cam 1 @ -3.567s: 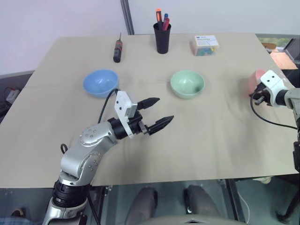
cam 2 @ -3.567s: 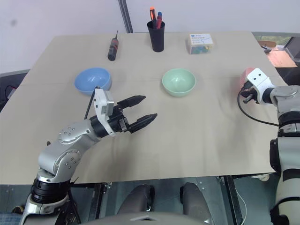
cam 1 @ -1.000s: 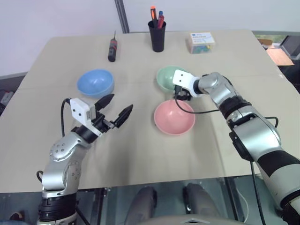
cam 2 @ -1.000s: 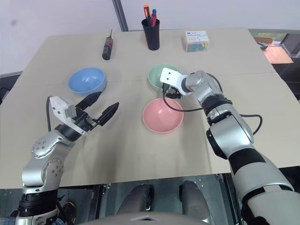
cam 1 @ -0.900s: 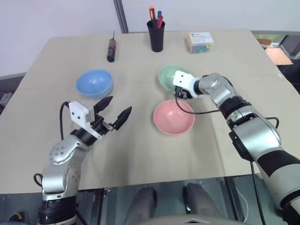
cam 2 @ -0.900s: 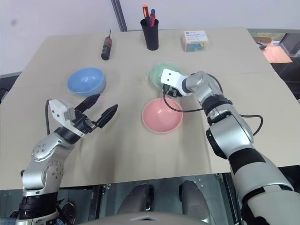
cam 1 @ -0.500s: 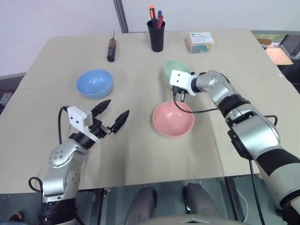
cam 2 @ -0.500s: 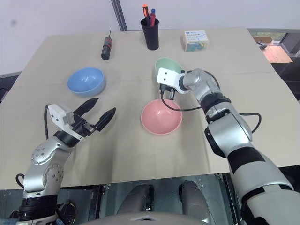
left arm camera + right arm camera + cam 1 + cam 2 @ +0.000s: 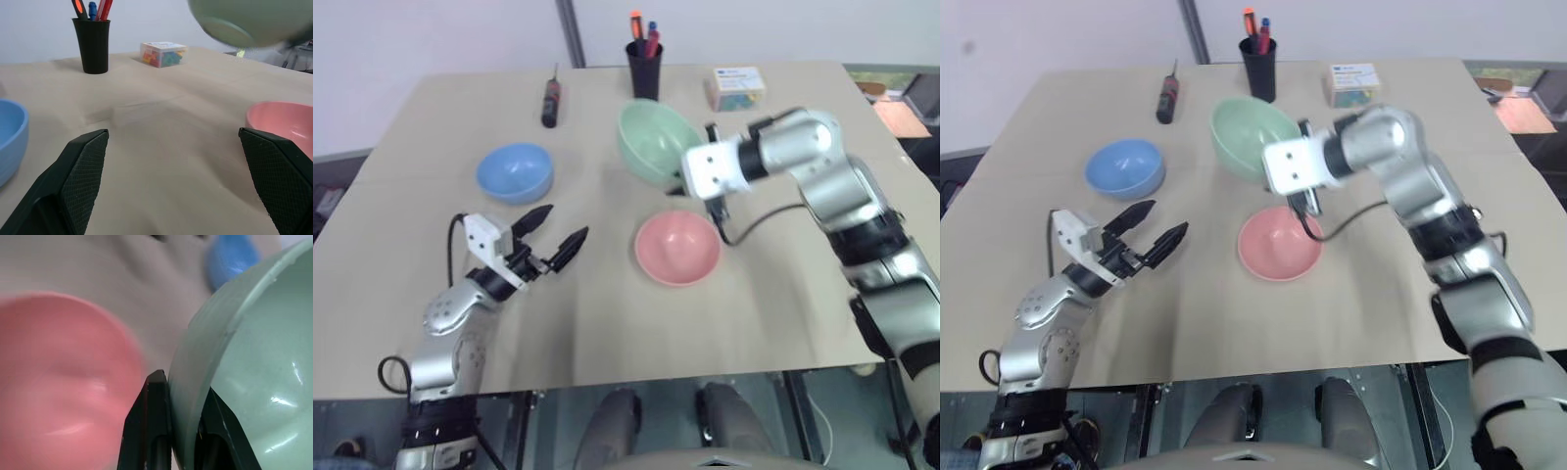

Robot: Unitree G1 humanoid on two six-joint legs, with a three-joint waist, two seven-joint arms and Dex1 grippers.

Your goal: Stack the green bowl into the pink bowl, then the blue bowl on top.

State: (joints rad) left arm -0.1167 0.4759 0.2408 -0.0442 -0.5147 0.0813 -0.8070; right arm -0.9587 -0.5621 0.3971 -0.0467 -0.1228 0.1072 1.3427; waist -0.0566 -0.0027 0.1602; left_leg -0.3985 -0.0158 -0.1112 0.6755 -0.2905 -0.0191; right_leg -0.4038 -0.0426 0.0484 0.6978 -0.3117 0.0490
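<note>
Three smooth round bowls | right gripper point(image 9: 183, 431) pinches green bowl point(image 9: 651, 137) rim | left gripper point(image 9: 555, 233) spread, empty

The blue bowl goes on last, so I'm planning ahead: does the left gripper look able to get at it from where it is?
Probably yes. The open left gripper hovers near the blue bowl, and only bare table lies between them.

A beige table point(image 9: 607, 323) (evenly lit) stands before a pale wall point(image 9: 431, 39) with a grey upright post point(image 9: 570, 29)

Mint-green bowl point(image 9: 656, 140), pink bowl point(image 9: 677, 248), blue bowl point(image 9: 515, 172)
</note>
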